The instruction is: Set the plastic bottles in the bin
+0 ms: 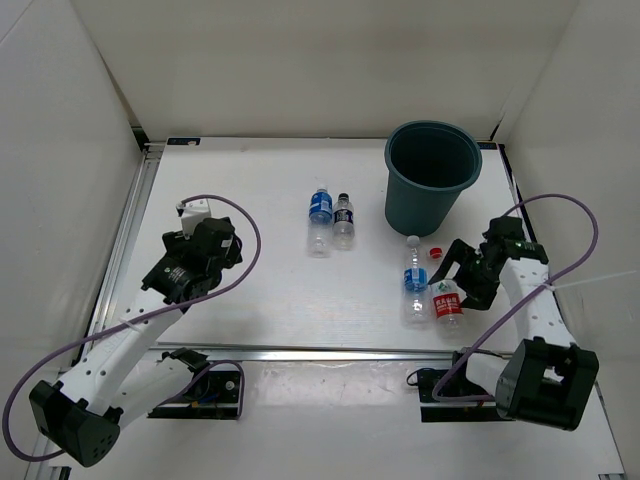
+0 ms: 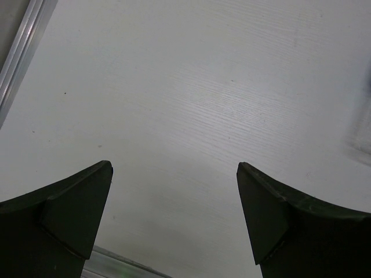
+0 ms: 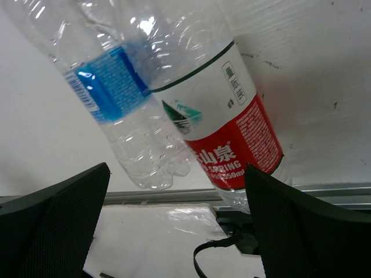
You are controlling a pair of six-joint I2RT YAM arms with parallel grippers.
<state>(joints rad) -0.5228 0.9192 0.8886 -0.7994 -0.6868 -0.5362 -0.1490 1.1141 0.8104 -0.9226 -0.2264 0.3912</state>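
On the red band of the red-labelled bottle [image 3: 237, 145], the white Chinese characters "山泉" are printed, with "SPRING" partly hidden beneath them and what appears to be "550ml" below that. A small boxed column of Chinese characters stands on the white part of the same label but cannot be read. On the blue-labelled bottle [image 3: 107, 84] only a barcode can be made out, as the print is blurred.

- A round dark teal plastic bin [image 1: 425, 205] stood upright at the far right of the white bench [image 1: 260, 290].
- A small clear blue-labelled bottle [image 1: 320, 215] and a dark-labelled bottle [image 1: 344, 220] lay side by side mid-bench.
- Nearer, a second blue-labelled bottle [image 1: 415, 285] lay against a red-labelled bottle [image 1: 447, 298].
- The right tool [image 1: 458, 272] sat just beside the red-labelled bottle, jaws spread.
- The left tool [image 1: 222, 245] was well apart from every bottle.
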